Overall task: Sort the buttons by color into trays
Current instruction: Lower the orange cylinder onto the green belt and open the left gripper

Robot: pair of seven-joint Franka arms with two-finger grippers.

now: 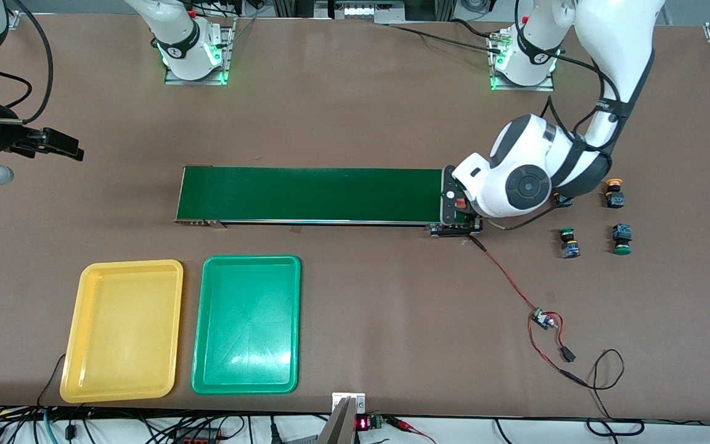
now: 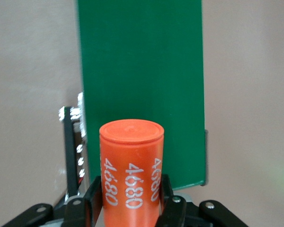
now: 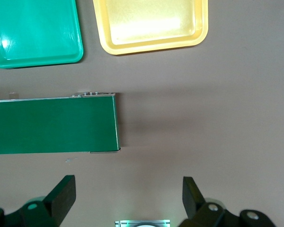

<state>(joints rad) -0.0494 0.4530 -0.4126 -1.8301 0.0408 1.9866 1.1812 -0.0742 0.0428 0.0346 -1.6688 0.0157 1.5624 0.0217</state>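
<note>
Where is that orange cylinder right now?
The orange cylinder is clamped in the left gripper, over the conveyor belt's end nearest the buttons.

Matt brown table, fine-grained. Conveyor belt, mid frame: matt dark green w/ shiny metal edge. Yellow tray & green tray, lower left: smooth glossy plastic, glare spots. Orange cylinder: smooth matt plastic, white print.
</note>
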